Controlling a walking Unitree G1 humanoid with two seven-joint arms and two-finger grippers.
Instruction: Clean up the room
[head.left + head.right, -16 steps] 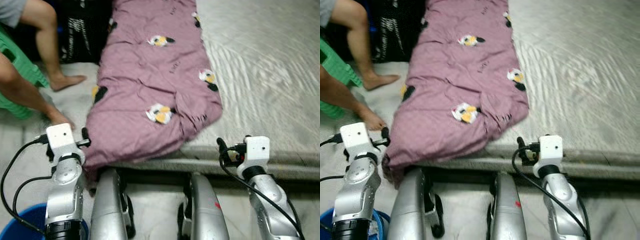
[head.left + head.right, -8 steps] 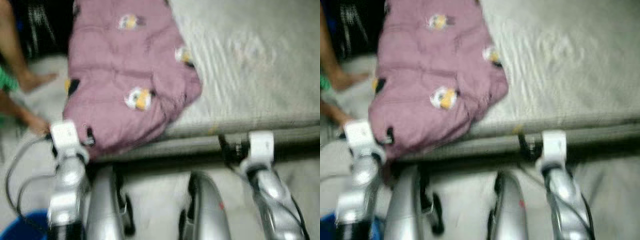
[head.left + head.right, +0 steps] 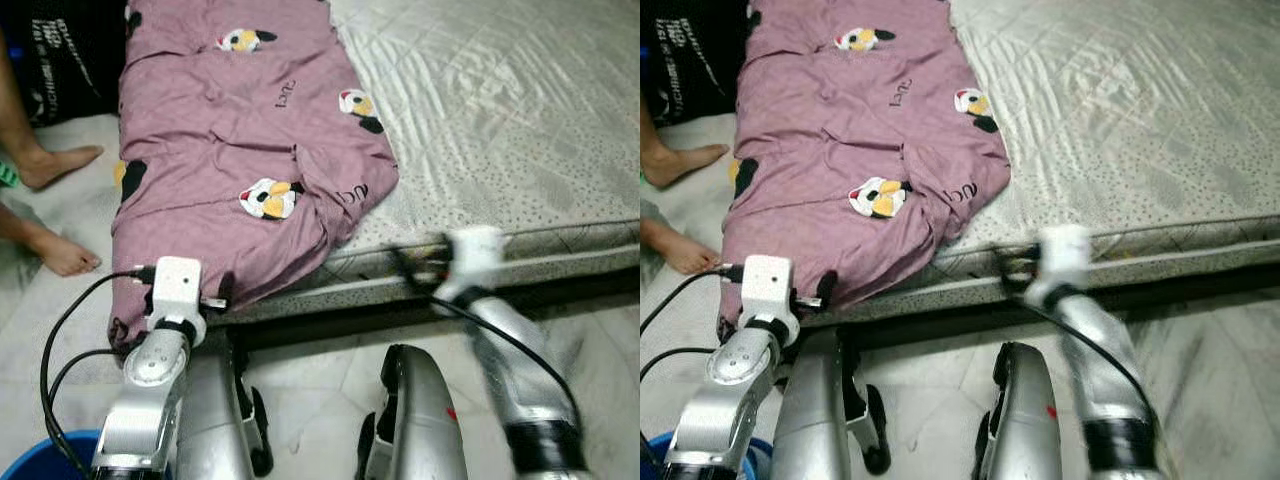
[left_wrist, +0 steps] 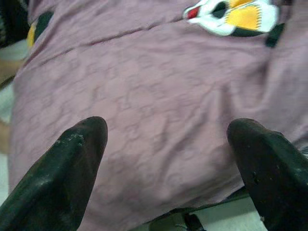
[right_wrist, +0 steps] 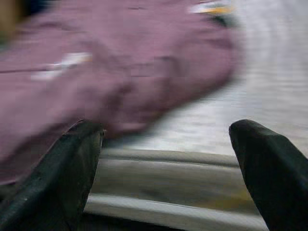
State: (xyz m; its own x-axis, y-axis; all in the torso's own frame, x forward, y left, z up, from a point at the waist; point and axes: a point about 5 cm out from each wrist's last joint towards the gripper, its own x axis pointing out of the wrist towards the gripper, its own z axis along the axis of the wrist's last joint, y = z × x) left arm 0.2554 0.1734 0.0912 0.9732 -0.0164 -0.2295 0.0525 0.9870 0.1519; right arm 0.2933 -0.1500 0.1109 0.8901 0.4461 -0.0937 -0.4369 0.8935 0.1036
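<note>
**Blanket on mattress edge; both grippers open and empty**

A mauve blanket (image 3: 240, 150) with cartoon penguin prints lay along the left side of a grey quilted mattress (image 3: 500, 120), its near end draped over the mattress edge toward the tiled floor (image 3: 310, 380). The left gripper (image 4: 166, 159) was raised directly before the hanging end of the blanket, fingers (image 4: 72, 163) spread wide apart, holding nothing. The right gripper (image 5: 168, 159) faced the mattress's front edge, right of the blanket's corner, fingers likewise well apart and empty; that view was blurred. A person's bare feet (image 3: 55, 165) rested on the floor left of the blanket. Part of a blue bucket (image 3: 45, 460) showed beside the left arm.
</note>
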